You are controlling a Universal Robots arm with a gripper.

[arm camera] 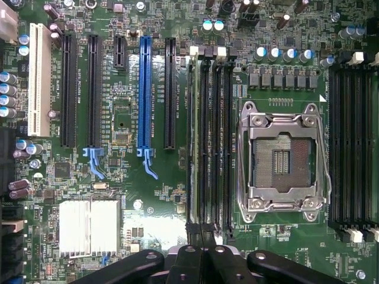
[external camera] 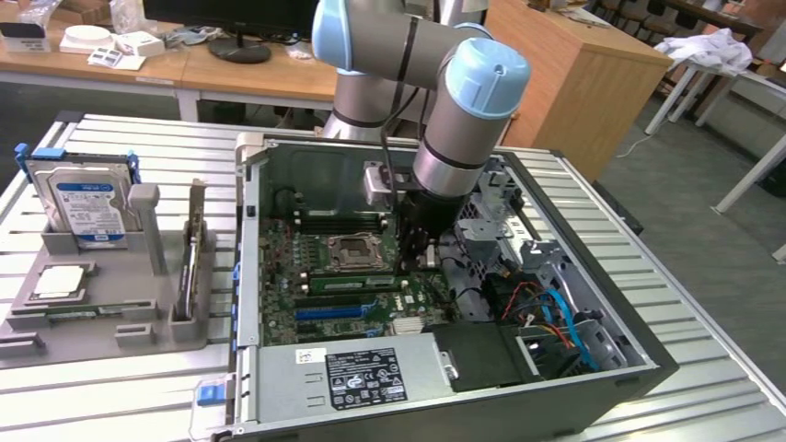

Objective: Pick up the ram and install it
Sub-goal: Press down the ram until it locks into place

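Note:
The ram [external camera: 350, 282] is a slim green stick standing in a memory slot just beside the CPU socket [external camera: 350, 249], inside the open computer case [external camera: 639, 359]. In the wrist view the ram [arm camera: 194, 142] shows edge-on in the outermost slot of the bank next to the CPU socket [arm camera: 283, 157]. My gripper [external camera: 414, 261] hangs over one end of that slot bank, close above the board. Its black fingers [arm camera: 185, 260] are drawn together, so the gripper [arm camera: 201, 260] is shut, with nothing visibly between them.
A grey fixture tray [external camera: 74, 322] at the exterior view's left holds a hard drive [external camera: 88, 198], a CPU chip [external camera: 59, 281] and an upright expansion card [external camera: 190, 262]. The power supply [external camera: 356, 376] and loose cables [external camera: 553, 313] crowd the case. Expansion slots [arm camera: 144, 89] and a heatsink [arm camera: 89, 228] flank the memory slots.

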